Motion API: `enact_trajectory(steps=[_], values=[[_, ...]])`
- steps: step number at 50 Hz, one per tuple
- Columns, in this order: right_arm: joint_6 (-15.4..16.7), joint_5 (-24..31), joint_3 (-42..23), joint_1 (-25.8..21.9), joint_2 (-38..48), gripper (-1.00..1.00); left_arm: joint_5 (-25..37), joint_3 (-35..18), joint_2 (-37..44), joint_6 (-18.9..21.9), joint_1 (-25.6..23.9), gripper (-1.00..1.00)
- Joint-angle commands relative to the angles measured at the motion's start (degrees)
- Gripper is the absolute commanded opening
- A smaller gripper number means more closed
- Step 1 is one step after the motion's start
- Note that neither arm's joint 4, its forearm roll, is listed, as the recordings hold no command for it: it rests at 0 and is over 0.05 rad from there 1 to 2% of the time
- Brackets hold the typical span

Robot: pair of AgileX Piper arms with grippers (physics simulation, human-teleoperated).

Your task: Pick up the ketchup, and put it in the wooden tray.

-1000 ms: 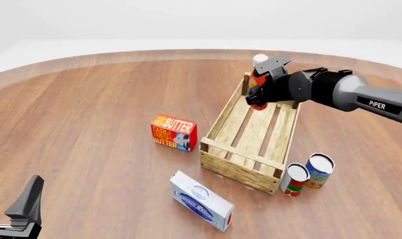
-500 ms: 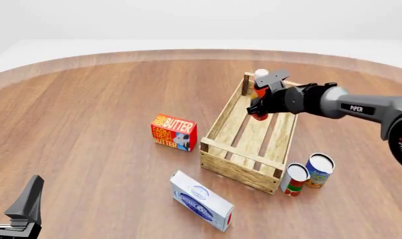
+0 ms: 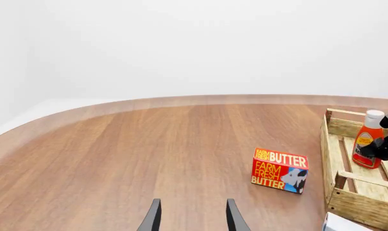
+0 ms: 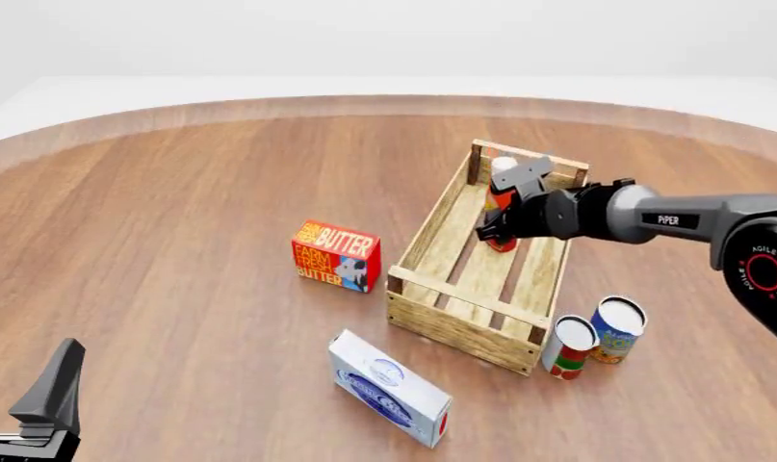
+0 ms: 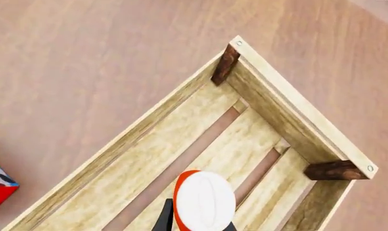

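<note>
Right pincer grips ketchup upright inside wooden tray; round wood table, white surroundings.

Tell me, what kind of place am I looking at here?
Most likely a computer-simulated tabletop, not a real room: a bare round wooden table against blank white, with groceries such as a butter box and two cans beside a wooden tray.

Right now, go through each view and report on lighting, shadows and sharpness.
Front view: even, soft light, no glare; faint shadows beside the wooden tray and butter box; all sharp. Left wrist view: flat white backdrop, ketchup crisp. Right wrist view: sharp slats, bottle cap large, cut by the frame edge.
</note>
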State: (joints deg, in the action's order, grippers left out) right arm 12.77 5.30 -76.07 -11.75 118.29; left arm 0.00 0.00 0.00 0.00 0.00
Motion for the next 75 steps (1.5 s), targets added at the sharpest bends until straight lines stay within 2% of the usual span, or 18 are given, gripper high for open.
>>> enact_trajectory(steps=[1,12,13,47,65,68,75], values=[[-0.86,-1.0,0.37,0.15,0.96,-1.0,0.0,0.0,0.0,0.0,0.0,1.0],[-0.94,-1.61,0.98,0.63,1.4,-1.0,0.0,0.0,0.0,0.0,0.0,1.0],[-0.97,-1.6,0.98,0.59,1.5,1.0,0.0,0.0,0.0,0.0,0.0,1.0],[-0.59,-1.37,4.53,0.46,-7.12,1.0,0.0,0.0,0.0,0.0,0.0,1.0],[-2.36,-1.3,11.3,-0.81,-15.79,1.0,0.0,0.0,0.0,0.0,0.0,1.0],[-3.96,-1.17,12.58,-1.25,-17.29,1.0,0.0,0.0,0.0,0.0,0.0,1.0],[-4.14,-1.91,16.26,-1.33,-20.87,1.0,0.0,0.0,0.0,0.0,0.0,1.0]])
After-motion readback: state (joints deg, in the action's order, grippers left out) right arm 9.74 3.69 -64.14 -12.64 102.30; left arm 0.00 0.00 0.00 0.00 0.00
